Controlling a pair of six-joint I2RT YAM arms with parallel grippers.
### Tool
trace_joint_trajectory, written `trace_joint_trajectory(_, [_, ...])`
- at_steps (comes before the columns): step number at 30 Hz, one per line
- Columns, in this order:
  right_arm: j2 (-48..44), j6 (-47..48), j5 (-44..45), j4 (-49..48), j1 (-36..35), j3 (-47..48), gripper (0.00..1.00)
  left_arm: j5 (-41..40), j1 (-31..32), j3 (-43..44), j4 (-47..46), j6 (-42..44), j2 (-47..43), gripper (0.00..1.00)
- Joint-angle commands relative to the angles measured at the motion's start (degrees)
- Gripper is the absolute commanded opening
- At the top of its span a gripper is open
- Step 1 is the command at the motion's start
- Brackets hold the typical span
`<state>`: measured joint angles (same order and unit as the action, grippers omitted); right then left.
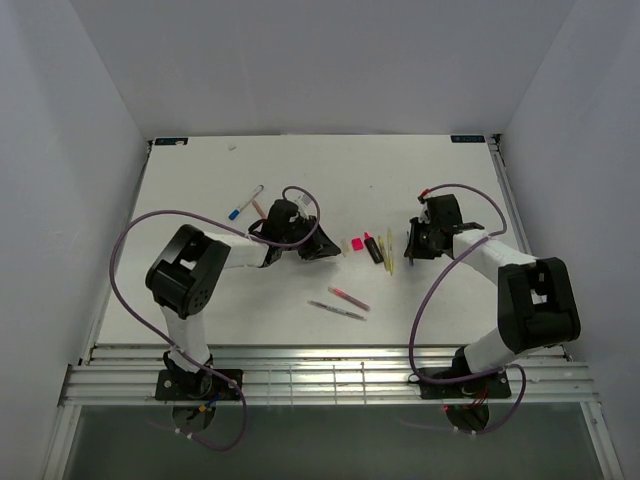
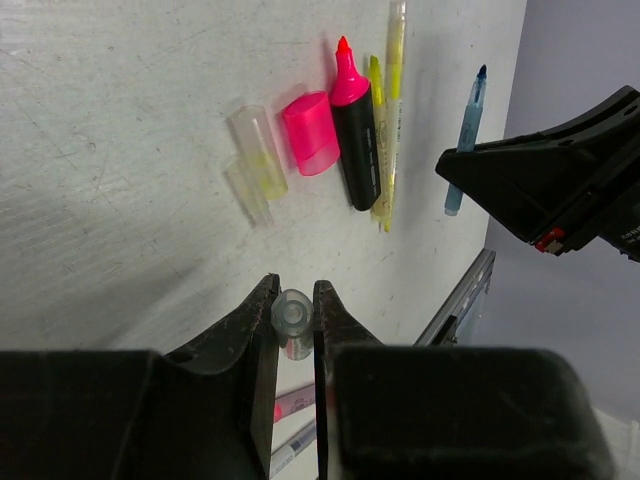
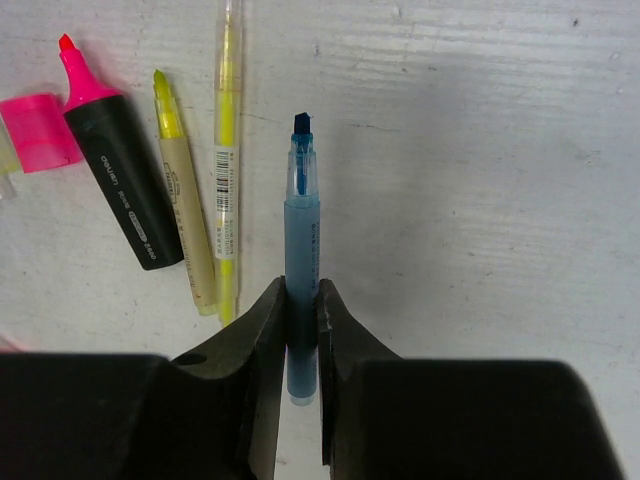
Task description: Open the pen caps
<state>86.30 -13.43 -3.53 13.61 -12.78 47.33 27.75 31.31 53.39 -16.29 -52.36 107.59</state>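
My left gripper [image 2: 292, 290] is shut on a small clear pen cap [image 2: 292, 312], seen end-on between the fingertips just above the table. My right gripper [image 3: 301, 290] is shut on the barrel of a blue highlighter [image 3: 301, 220] whose bare tip points away from it. Between the two grippers lie a loose pink cap [image 2: 310, 132], two clear yellowish caps [image 2: 258, 150], an uncapped black highlighter with a pink tip [image 2: 355, 150] and two uncapped yellow pens [image 3: 227, 170]. In the top view the left gripper [image 1: 325, 247] and the right gripper [image 1: 409, 247] face each other across this group.
A red pen [image 1: 348, 298] and a grey pen [image 1: 335, 310] lie nearer the front edge. A white pen with a blue cap [image 1: 245, 202] and a pinkish pen [image 1: 260, 208] lie behind the left arm. A metal rail [image 1: 330, 375] runs along the near edge.
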Motion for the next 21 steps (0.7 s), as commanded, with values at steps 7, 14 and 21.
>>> trace_joint_trajectory(7, [4.2, 0.6, -4.2, -2.4, 0.0, 1.9, 0.23, -0.8, 0.1, 2.4, 0.0, 0.5, 2.0, 0.21])
trace_joint_trajectory(14, [5.5, 0.5, -5.0, -2.9, 0.0, 2.3, 0.35, -1.4, 0.1, 3.1, 0.0, 0.6, 3.6, 0.31])
trace_joint_trajectory(21, [5.9, 0.9, -5.7, -3.2, 0.0, 2.1, 0.43, -1.7, -0.1, 3.7, 0.3, 0.6, 4.6, 0.41])
